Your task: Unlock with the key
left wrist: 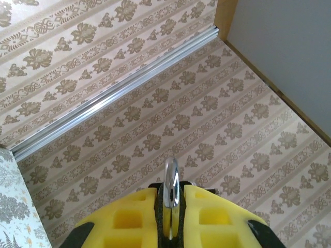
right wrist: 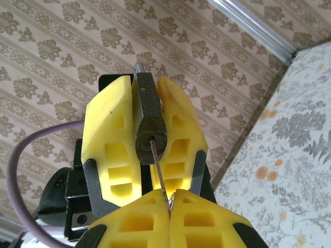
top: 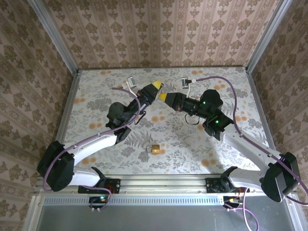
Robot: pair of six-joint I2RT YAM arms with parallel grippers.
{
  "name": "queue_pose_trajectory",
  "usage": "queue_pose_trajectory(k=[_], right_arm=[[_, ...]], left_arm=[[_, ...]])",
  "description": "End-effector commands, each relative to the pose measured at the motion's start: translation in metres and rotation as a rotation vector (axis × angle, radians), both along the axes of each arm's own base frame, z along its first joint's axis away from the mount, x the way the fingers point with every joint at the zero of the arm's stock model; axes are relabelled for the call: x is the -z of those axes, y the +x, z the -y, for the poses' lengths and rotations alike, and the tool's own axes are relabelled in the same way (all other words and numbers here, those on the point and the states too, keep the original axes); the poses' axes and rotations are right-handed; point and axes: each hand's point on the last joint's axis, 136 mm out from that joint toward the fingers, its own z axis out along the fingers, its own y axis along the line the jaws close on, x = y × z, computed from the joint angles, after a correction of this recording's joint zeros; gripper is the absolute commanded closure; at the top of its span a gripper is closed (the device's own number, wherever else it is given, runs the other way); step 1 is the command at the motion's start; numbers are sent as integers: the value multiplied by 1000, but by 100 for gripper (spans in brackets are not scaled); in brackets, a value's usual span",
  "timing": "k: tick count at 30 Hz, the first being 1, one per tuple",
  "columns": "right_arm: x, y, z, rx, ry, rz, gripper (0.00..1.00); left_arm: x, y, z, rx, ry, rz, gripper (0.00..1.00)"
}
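Overhead, patterned tabletop [top: 192, 144] with both arms raised above it, tips meeting mid-air near the far side. Left end effector [top: 156, 86] is clamped narrow on a dark grey lock [right wrist: 150, 129], whose silver loop pokes out between the yellow fingers [left wrist: 134, 217]. Right end effector [right wrist: 169, 199] is pinched tight on the key [right wrist: 160, 173], its thin blade touching the lock's face. Brass padlock [top: 154, 148] lies apart on the tabletop, nearer the bases.
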Motion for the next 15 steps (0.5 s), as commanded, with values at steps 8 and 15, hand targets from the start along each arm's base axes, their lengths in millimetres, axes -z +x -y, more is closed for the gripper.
queue_pose_trajectory(k=[8,15], right_arm=[[-38,-8,20,-71,92,44,100],[-34,-7,17,-107,153,14,100]], left_arm=[[66,-31,1,237,283,-30,100],[57,-39,-5,278,323,23,100]])
